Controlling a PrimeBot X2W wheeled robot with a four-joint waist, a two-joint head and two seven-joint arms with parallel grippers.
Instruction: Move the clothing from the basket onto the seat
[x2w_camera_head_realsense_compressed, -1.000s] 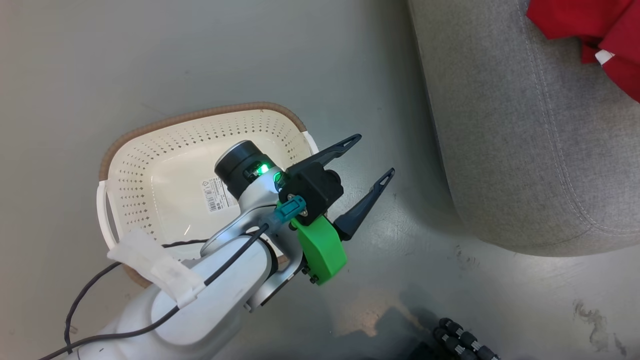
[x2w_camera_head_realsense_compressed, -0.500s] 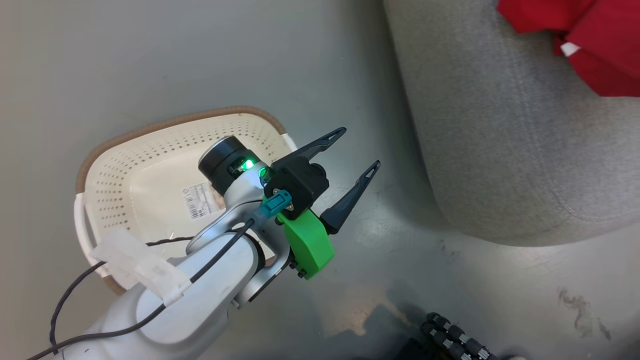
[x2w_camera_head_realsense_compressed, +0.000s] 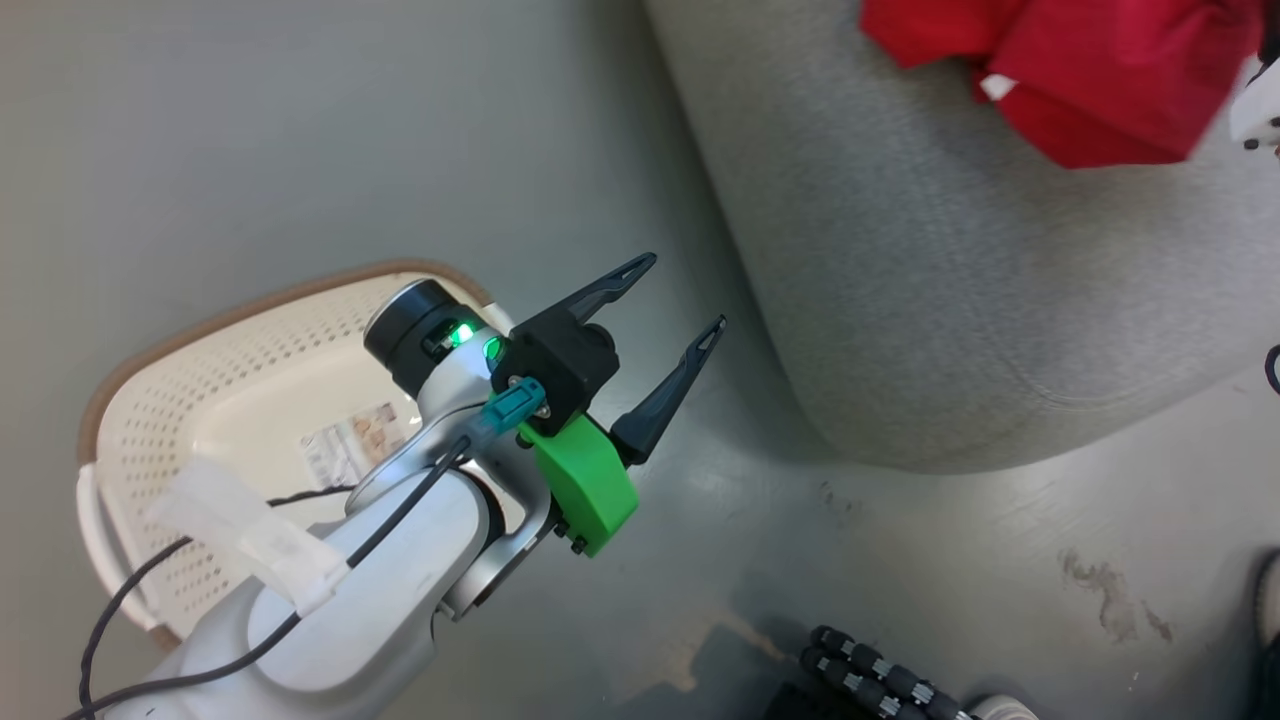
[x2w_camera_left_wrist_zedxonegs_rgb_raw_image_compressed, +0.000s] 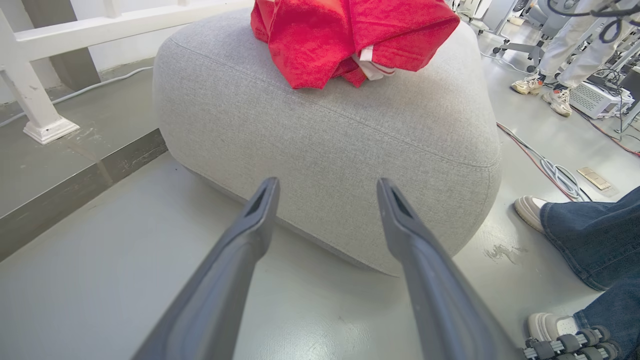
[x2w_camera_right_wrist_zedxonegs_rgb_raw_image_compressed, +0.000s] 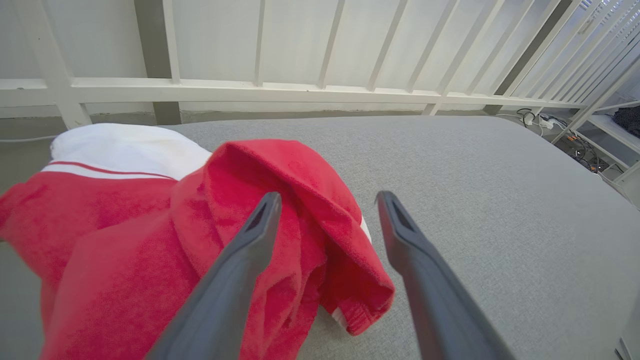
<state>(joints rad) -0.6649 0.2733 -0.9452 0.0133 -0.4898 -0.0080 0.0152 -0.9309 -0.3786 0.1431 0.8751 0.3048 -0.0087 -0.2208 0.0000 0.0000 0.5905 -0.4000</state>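
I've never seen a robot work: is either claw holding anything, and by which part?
Nothing is held. The left claw stands open over the floor, and the right claw stands open over the clothing, which lies loose on the seat.

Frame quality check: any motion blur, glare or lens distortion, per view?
Head view: motion blur smears the basket, its label and the clothing edges; there is a soft sheen on the floor by the left gripper. Left wrist view: the seat is crisp, and the nearest finger parts are soft. Right wrist view: the wide-angle lens fans the railing; the clothing texture is sharp, with no glare.
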